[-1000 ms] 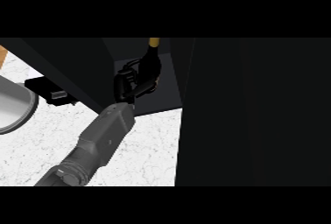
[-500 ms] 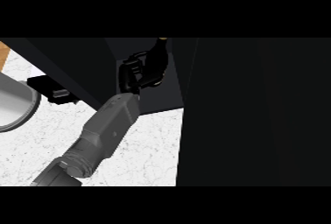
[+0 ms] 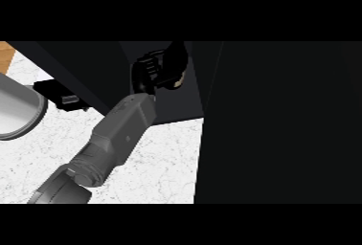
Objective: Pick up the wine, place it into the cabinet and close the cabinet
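Against the cabinet's (image 3: 283, 119) dark inner faces, close to its tall black panel, one wine bottle (image 3: 175, 58) is held by the left hand (image 3: 148, 76). The bottle's long axis runs nearly straight up and down the view, leaning a little. Its far end passes out at the view's upper edge, and its near end shows a pale tan patch. Which end is the neck cannot be told. The hand's black fingers are curled round the bottle's left flank, closed on it and not spread. Whether the bottle rests on any surface of the cabinet cannot be told, since dark lies on dark there.

One grey forearm (image 3: 120, 129) slants from the view's lower left up to that hand, crossing from the white marbled counter (image 3: 155, 162) onto the cabinet's dark front. No other arm shows.

Left of the cabinet, well apart from the bottle, lies one grey round vessel (image 3: 17, 112), cut by the view's left edge. Between that vessel and the cabinet, just beside the cabinet's slanting left edge, sits one small black object (image 3: 60, 93) whose kind cannot be made out. Above it, at the cabinet's upper left, one narrow strip of wood colour (image 3: 5, 51) shows.
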`<state>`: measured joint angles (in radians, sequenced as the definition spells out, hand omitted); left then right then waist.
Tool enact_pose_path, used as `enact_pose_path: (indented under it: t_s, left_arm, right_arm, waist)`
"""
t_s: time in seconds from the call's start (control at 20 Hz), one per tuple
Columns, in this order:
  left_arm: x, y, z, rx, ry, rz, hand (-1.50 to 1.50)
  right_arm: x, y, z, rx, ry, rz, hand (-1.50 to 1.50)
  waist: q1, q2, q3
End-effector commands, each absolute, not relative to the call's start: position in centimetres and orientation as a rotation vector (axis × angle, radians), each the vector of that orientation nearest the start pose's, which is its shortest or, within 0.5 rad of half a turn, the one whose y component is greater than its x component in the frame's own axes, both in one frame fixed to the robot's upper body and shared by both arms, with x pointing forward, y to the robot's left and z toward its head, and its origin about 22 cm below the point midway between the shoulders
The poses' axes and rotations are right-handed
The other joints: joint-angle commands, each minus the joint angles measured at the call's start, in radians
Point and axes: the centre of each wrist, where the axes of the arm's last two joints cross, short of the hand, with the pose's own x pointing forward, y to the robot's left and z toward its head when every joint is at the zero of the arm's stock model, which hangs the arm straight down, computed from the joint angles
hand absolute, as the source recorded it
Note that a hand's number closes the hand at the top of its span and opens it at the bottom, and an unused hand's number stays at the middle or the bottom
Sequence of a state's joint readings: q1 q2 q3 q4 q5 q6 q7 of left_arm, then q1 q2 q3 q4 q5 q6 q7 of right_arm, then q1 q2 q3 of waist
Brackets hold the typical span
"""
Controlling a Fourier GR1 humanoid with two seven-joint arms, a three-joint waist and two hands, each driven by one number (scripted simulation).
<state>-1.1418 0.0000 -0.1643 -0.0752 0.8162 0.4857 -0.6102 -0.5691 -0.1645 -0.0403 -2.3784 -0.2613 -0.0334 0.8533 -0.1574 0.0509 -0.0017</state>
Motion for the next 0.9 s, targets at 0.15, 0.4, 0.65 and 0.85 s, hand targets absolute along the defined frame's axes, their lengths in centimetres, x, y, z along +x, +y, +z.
enact_pose_path:
  t_s: [0.15, 0.4, 0.65, 0.85]
  left_arm:
    - [43.0, 11.6, 2.3, 0.269, -1.57, 0.279, 1.5]
    - [43.2, 13.4, 2.1, 0.501, -1.624, 0.104, 1.5]
    - [43.0, 14.6, 1.4, 0.619, -1.628, 0.081, 1.5]
    - [43.2, 16.1, 1.7, 0.702, -1.599, 0.07, 1.5]
  right_arm:
    - [18.1, -20.3, 27.9, 0.325, -2.032, 0.305, -1.5]
    - [18.3, -20.6, 27.6, 0.316, -2.008, 0.336, -1.5]
    - [17.9, -20.7, 27.4, 0.324, -2.023, 0.33, -1.5]
    - [17.8, -20.0, 27.4, 0.352, -2.015, 0.348, -1.5]
  waist:
    - [0.009, 0.004, 0.0]
    - [-0.002, 0.011, 0.003]
    - [-0.013, 0.015, 0.002]
    - [-0.019, 0.02, -0.001]
